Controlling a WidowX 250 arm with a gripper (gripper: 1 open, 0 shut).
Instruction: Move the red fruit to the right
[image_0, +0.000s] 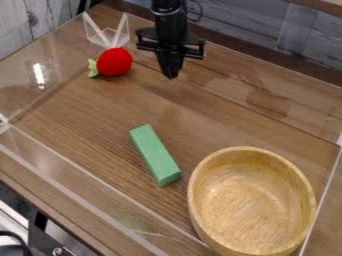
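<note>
A brown wooden table (254, 110) has clear plastic walls. The small round red fruit (115, 62) sits far left. The black gripper (170, 72) beside it has fingers together, holding nothing.

The brown wood-grain desk (254, 115) carries a small round red fruit with a green stem (114, 62) near its far-left corner, a green rectangular block (155, 154) mid-desk, and a round wooden bowl (251, 205) at its near-right corner.

One red fruit (115, 62), one green block (155, 154), one wooden bowl (251, 210)
</note>
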